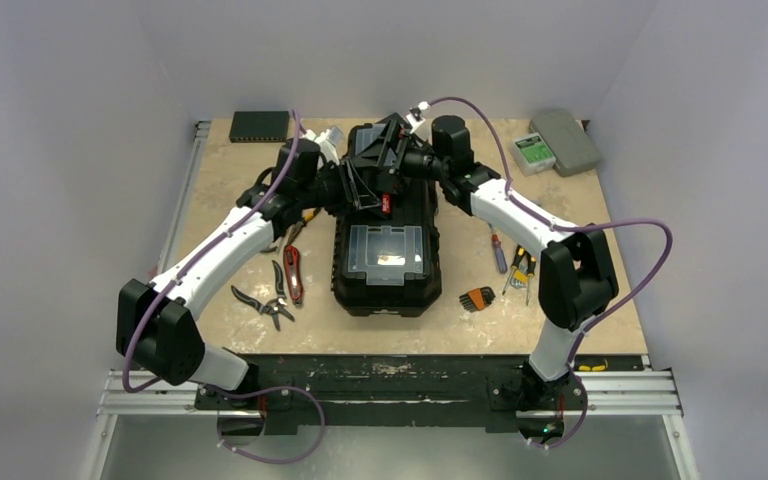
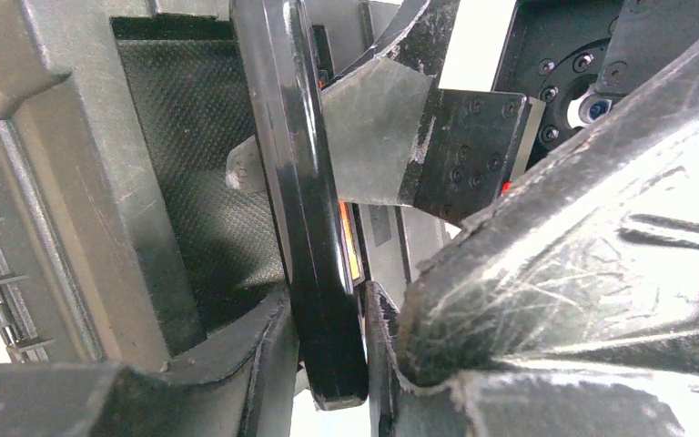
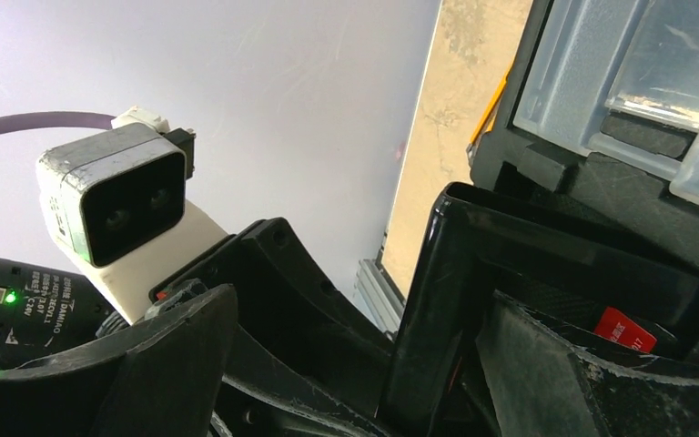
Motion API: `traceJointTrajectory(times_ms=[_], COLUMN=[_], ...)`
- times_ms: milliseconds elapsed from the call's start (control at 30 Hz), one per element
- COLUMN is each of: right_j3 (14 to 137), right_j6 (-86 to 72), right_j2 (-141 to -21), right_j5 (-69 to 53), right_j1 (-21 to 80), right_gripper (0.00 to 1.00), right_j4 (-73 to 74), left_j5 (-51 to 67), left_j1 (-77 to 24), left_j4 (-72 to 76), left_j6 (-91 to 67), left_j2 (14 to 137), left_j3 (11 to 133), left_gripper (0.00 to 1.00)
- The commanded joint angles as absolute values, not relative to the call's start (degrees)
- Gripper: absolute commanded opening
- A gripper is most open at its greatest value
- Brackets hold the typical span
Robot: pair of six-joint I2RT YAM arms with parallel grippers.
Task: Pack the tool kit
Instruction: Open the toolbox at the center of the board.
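The black toolbox lies shut mid-table, a clear-lidded compartment facing the arms. Its handle with the red label is raised. My left gripper comes in from the left and is shut on the handle bar. My right gripper comes in from the right, open, jaws wide; the handle bar stands between its fingers, close to the right finger. One right finger reaches past the bar. Hand tools lie on both sides of the box.
Left of the box lie black pliers and a red-handled cutter. Right of it lie a screwdriver, yellow-black pliers and a hex-key set. A grey case and a thin black device sit at the back.
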State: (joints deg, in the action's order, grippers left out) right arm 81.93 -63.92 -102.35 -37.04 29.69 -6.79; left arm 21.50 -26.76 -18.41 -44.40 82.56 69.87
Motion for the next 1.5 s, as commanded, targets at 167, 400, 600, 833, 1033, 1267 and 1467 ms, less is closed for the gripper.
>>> traceJointTrajectory(times_ms=[167, 400, 600, 833, 1033, 1267, 1467], right_j3=[78.28, 73.64, 72.94, 66.92, 65.32, 59.44, 58.54], right_j6=[-59.15, -52.19, -40.13, -38.13, -36.28, -39.48, -42.95], right_j2=[-92.88, -87.47, -86.86, -86.50, -87.59, -89.32, -93.27], right_j5=[-39.29, -41.14, -28.50, -23.48, -22.16, -28.38, -36.32], right_j1=[21.70, 11.81, 10.49, 10.33, 10.30, 10.69, 12.02], right_gripper=[0.99, 0.99, 0.99, 0.96, 0.95, 0.31, 0.00], right_j4=[-0.18, 5.99, 19.11, 16.79, 16.14, 6.34, -1.40], left_j5=[20.49, 19.58, 17.86, 18.80, 20.81, 23.29, 25.49], left_j1=[-27.14, -27.07, -26.73, -25.56, -22.88, -20.65, -18.83], left_j4=[-17.29, -19.50, -19.91, -18.76, -15.56, -13.69, -12.14], left_j6=[-40.87, -41.18, -41.47, -43.13, -45.88, -48.06, -49.52], left_j2=[81.13, 79.19, 76.87, 75.46, 72.34, 70.11, 69.30], left_j3=[73.53, 76.71, 77.60, 77.34, 75.43, 73.51, 71.84], left_gripper=[0.00, 0.00, 0.00, 0.00, 0.00, 0.00, 0.00])
